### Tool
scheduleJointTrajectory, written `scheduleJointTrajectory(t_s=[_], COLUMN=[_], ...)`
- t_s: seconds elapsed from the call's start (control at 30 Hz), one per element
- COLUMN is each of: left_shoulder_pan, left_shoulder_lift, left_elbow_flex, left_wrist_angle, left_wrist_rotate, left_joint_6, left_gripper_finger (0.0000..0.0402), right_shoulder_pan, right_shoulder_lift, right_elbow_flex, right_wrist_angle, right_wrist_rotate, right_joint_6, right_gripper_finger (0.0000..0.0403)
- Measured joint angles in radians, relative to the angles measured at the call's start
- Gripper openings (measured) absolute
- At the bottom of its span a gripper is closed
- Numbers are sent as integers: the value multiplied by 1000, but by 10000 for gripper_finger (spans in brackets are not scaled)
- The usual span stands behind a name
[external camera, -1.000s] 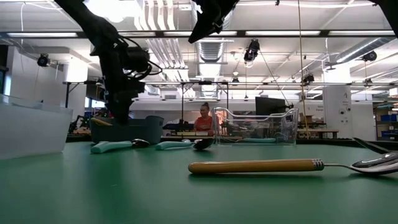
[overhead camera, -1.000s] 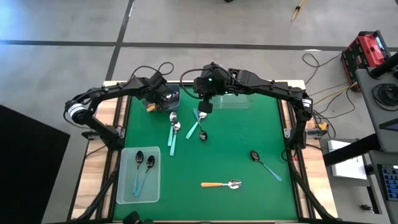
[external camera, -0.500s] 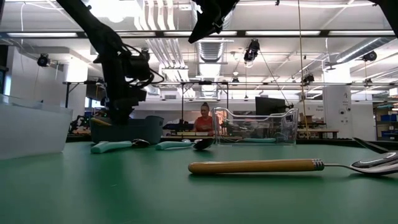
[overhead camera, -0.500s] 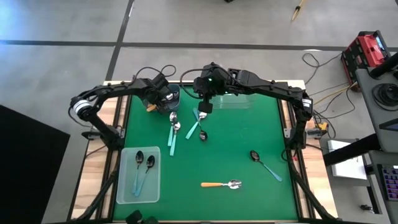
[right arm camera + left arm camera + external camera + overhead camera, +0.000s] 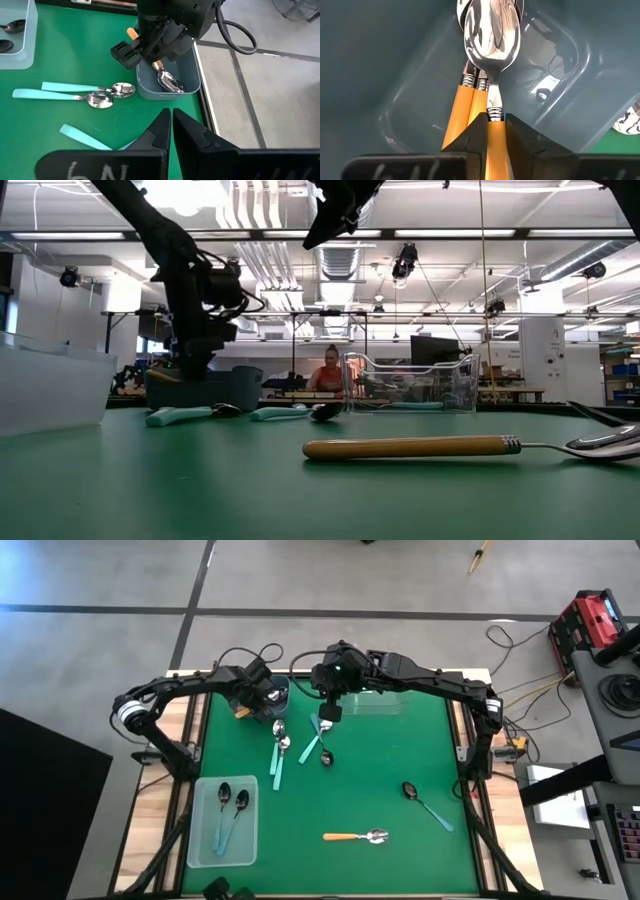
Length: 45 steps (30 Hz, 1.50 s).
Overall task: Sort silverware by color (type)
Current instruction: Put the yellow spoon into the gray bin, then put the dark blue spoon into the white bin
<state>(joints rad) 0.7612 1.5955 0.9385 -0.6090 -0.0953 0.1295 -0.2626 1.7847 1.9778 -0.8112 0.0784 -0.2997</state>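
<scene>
The left gripper [image 5: 490,131] hangs over the grey bin [image 5: 268,692] at the table's far edge, its fingers closed on the orange handle of a spoon [image 5: 491,55] whose bowl already sits among the other orange spoons [image 5: 470,95] inside; the sensible finish, by these pictures, is to lower a little more so the handle clears the rim, then release without tipping it out. The right gripper [image 5: 330,712] hovers above the teal spoons [image 5: 279,745] mid-table, its fingers all but closed on nothing. The high view alone shows what remains: one orange spoon [image 5: 356,836], one dark spoon [image 5: 424,802] at the right and the teal spoons mid-table loose on the green mat [image 5: 390,760], two more dark ones in the clear tray [image 5: 199,840]; the left wrist view alone shows the grip and the bin's contents.
</scene>
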Motion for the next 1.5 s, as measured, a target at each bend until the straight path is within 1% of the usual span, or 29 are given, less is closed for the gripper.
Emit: scheduleJointTrajectory(t_s=[0.07,0.13,0.37,0.47,0.63,0.73,0.93,1.3,1.5], left_shoulder_pan=[0,0,-1,0,0,0,0,0,-2], left_shoulder_lift=[0,0,-7,-7,-7,-3,1,3,-20], left_elbow_flex=[2,6,33,38,36,36,35,34,34], left_wrist_angle=[0,1,6,18,60,60,63,64,62], left_wrist_rotate=[0,0,-1,-4,-62,-63,-63,-63,-62], left_joint_6=[0,-6,-10,15,71,120,124,116,71], left_gripper_finger=[26,25,35,36,37,37,39,83,100], right_shoulder_pan=[0,0,0,0,0,0,0,0,0], right_shoulder_lift=[0,0,0,0,0,0,0,0,0], right_elbow_flex=[0,0,0,0,0,-1,-2,-2,-2], right_wrist_angle=[0,-1,-7,-15,-24,-23,-23,-24,-49], right_wrist_rotate=[0,0,0,0,0,0,0,0,0], right_joint_6=[0,0,0,0,0,0,0,12,49], right_gripper_finger=[9,9,9,9,9,9,9,9,9])
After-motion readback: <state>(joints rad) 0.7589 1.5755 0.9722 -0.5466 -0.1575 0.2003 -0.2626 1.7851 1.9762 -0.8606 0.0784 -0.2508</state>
